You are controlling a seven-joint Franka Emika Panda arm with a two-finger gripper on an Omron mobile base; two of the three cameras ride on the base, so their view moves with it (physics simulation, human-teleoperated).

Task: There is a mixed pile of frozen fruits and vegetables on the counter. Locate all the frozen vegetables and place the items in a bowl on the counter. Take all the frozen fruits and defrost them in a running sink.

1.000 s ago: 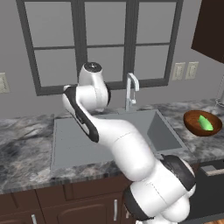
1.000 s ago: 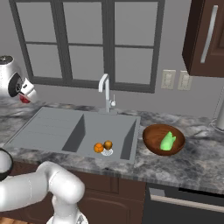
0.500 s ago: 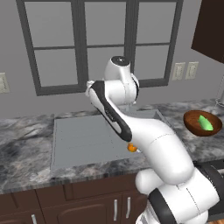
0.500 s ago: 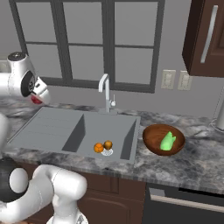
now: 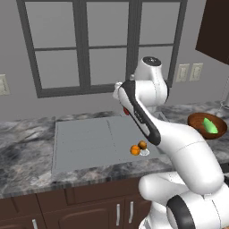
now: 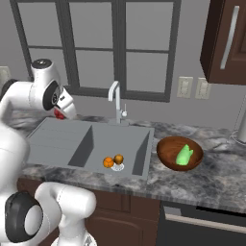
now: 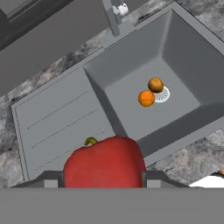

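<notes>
Red bell pepper, clamped in the claw (image 7: 101, 180) high above the ribbed drainboard: to be carried over the sink (image 7: 168, 57) basin to the wooden bowl and released low beside the green piece, tap avoided.

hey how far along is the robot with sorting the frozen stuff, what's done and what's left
Mostly done. The green piece lies in the bowl, and two orange balls sit by the drain in the sink. In hand: the gripper holds a red bell pepper above the drainboard. Left: drop it in the bowl. No water shows running from the tap.
</notes>
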